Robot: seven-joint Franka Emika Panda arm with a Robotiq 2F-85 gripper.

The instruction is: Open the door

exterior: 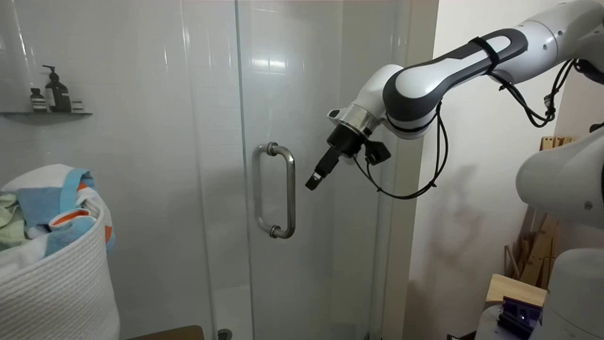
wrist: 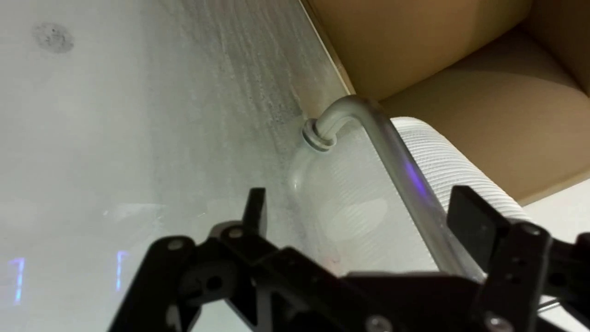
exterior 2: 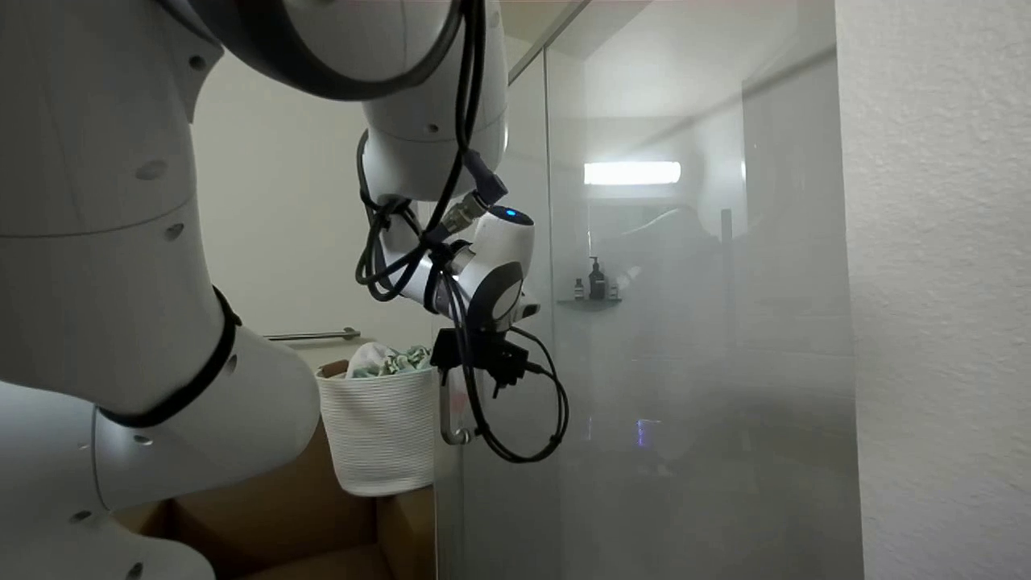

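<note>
Jaws spread wide, holding nothing, near the handle (exterior: 291,193) of the glass door (exterior: 321,250). White basket (exterior: 56,293) and open brown box (wrist: 415,37) stand beyond the handle; pump bottle (exterior: 58,96) on shelf (exterior: 82,114).

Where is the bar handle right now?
In an exterior view, the bar handle sits just left of picture centre on the glass door, with the jaws to its right.
</note>
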